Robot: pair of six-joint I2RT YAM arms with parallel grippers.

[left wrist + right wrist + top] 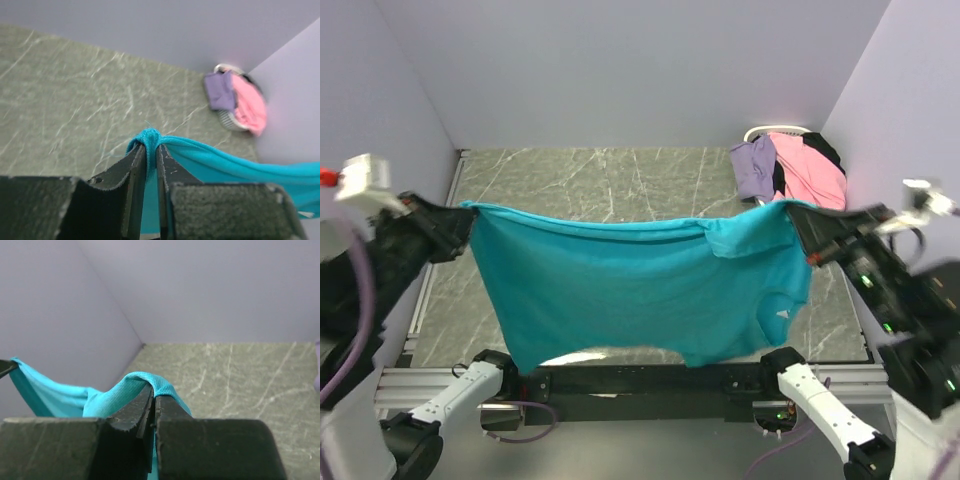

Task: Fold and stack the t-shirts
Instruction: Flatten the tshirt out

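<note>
Teal t-shirt (640,290) hangs spread above the grey marble-patterned table (600,180), its top edge strung between two pincers. The left gripper (468,215) is clamped on one bunched corner, and the right gripper (795,218) is clenched on the opposite corner, with the cloth draping below both. A pink t-shirt (810,170), lavender t-shirt (755,165) and black t-shirt (825,150) lie heaped in the white basket (760,131) at the far right corner.

One teal t-shirt (640,290), one lavender (753,165), one pink (808,172), one black (827,150); one basket (758,131)
</note>
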